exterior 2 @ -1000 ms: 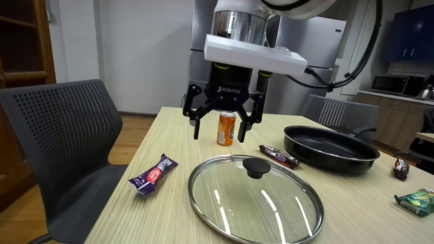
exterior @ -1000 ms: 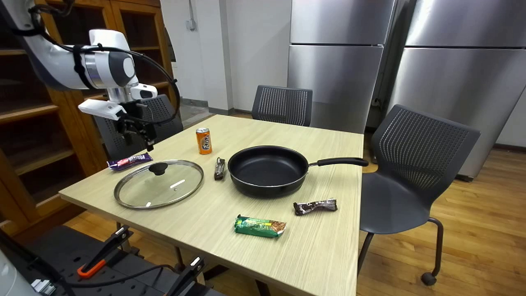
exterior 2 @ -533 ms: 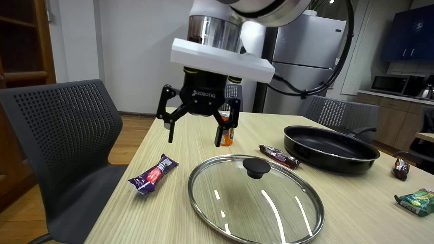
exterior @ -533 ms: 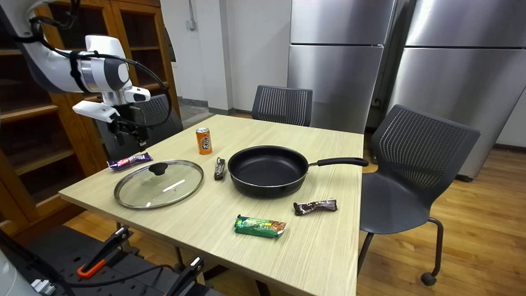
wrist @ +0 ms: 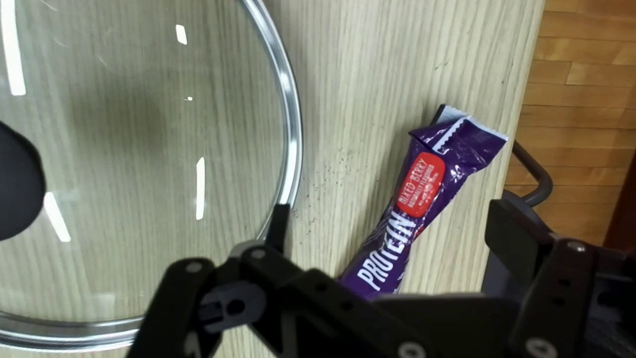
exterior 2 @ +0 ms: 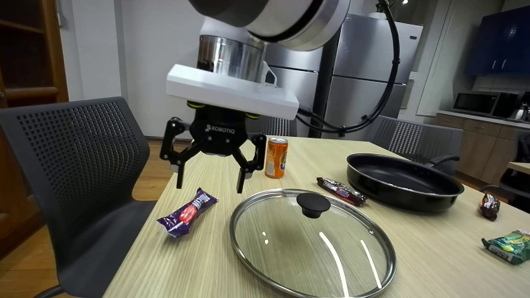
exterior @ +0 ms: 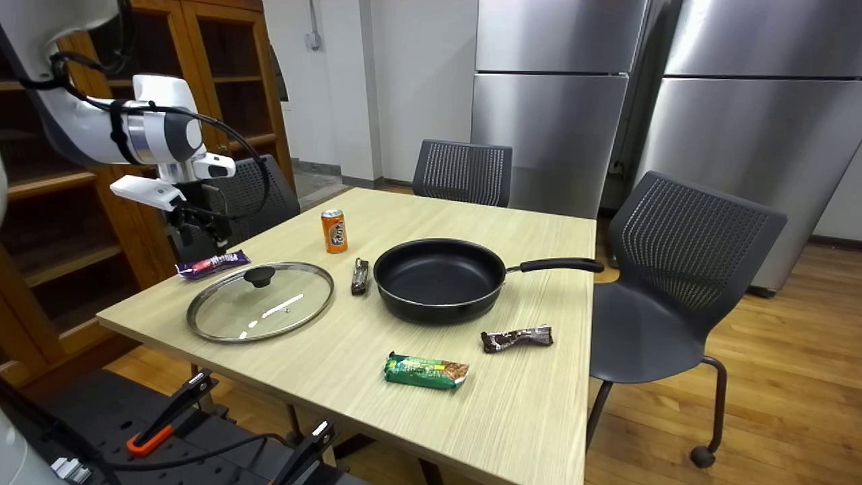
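My gripper (exterior 2: 210, 188) stands open above the table, with nothing between its fingers. A purple protein bar (exterior 2: 188, 213) lies on the table just below, closest to it. In the wrist view the bar (wrist: 422, 184) slants through the space between the fingers, its lower end hidden behind the gripper. The left finger (wrist: 279, 226) there overlaps the metal rim of a glass lid (wrist: 293, 129). That lid has a black knob (exterior 2: 313, 203) and lies flat beside the bar. An orange soda can (exterior 2: 275, 159) stands upright farther back. In an exterior view the gripper's fingertips are dark and hard to make out.
A black frying pan (exterior: 438, 283) sits mid-table, a dark wrapped bar (exterior: 359, 277) between it and the lid. A brown wrapped bar (exterior: 517, 338) and a green one (exterior: 425, 372) lie nearer the front. A chair (exterior 2: 74, 165) stands against the table edge near the purple bar.
The open gripper has moved away from the can and sunk lower, toward the purple bar. The objects on the table have stayed in place.
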`<state>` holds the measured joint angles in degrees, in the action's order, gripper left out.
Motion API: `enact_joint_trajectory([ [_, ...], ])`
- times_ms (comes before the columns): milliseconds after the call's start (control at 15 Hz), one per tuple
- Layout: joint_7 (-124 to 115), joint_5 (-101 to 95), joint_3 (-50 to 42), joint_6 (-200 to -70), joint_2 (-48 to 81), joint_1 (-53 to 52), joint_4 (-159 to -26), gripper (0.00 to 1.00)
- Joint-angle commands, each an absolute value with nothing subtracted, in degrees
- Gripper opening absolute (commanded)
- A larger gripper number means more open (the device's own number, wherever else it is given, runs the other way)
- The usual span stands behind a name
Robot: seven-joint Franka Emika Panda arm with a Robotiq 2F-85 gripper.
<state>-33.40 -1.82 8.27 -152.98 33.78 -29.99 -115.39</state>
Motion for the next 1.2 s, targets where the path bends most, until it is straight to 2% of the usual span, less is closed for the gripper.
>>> enact_joint_trajectory([
  [0, -34.34, 0.03, 7.99, -152.21, 36.90, -31.14, -111.10, 1.00],
  [1133, -33.33, 3.26, 7.71, -151.18, 46.61, -31.17, -100.02, 1.00],
])
